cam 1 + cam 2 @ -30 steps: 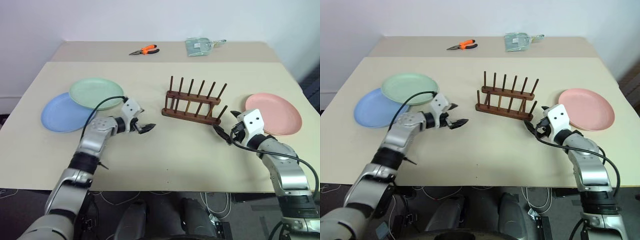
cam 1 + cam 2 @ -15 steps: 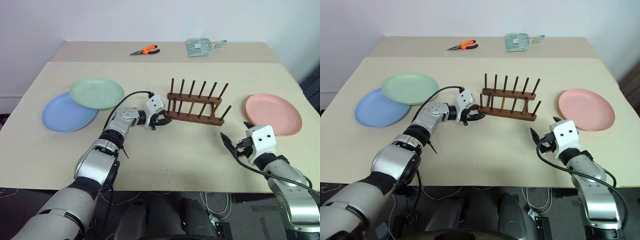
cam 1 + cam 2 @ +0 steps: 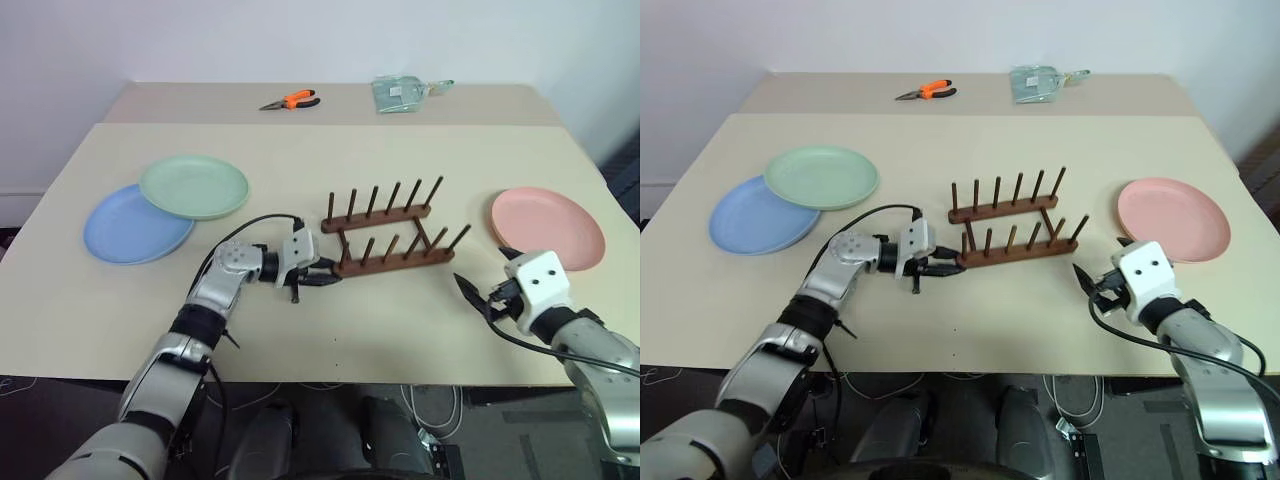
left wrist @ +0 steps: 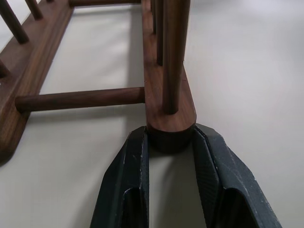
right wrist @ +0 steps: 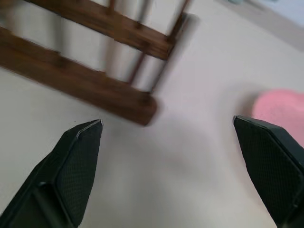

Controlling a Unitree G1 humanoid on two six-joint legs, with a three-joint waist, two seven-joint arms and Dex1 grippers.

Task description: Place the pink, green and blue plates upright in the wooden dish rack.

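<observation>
With the left gripper (image 4: 170, 142) pinching the near rail's left end of the empty wooden rack (image 3: 390, 240) mid-table, a careless tug could tip it or skew it toward the spread-fingered right gripper (image 3: 492, 292), while pink plate (image 3: 547, 227), green plate (image 3: 194, 186) and blue plate (image 3: 128, 226) lie flat.

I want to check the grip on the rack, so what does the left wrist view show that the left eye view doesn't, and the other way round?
Left wrist view: the left hand shut on the rounded end of the near rail of the wooden dish rack, one black finger on each side of it.

Left eye view: the green plate overlapping the blue plate, the pink plate, the open right hand, and the orange pliers at the back of the table.

Both: rack, left hand, table.
</observation>
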